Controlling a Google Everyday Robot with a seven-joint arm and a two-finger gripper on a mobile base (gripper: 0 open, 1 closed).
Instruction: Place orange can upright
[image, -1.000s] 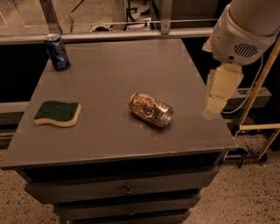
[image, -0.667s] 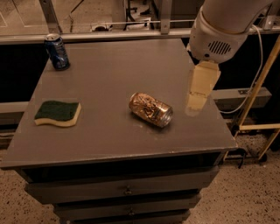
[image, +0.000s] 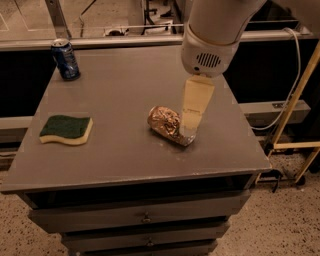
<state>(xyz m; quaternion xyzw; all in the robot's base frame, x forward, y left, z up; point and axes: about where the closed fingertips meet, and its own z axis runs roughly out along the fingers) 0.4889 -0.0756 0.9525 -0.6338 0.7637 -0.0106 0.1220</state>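
Observation:
The orange can (image: 167, 124) lies on its side near the middle of the grey table (image: 120, 150), its silver end toward the front right. It is golden-orange with a pale mottled pattern. My gripper (image: 190, 124) hangs from the white arm (image: 212, 35) directly over the can's right end, its cream finger overlapping the can in the camera view.
A dark blue can (image: 65, 59) stands upright at the table's back left corner. A green and yellow sponge (image: 66, 129) lies at the left. Drawers are below the table top. A wooden frame (image: 300, 100) and a cable stand to the right.
The arm and gripper have moved left from beyond the table's right edge to over the orange can's right end. The can, sponge and blue can have not moved.

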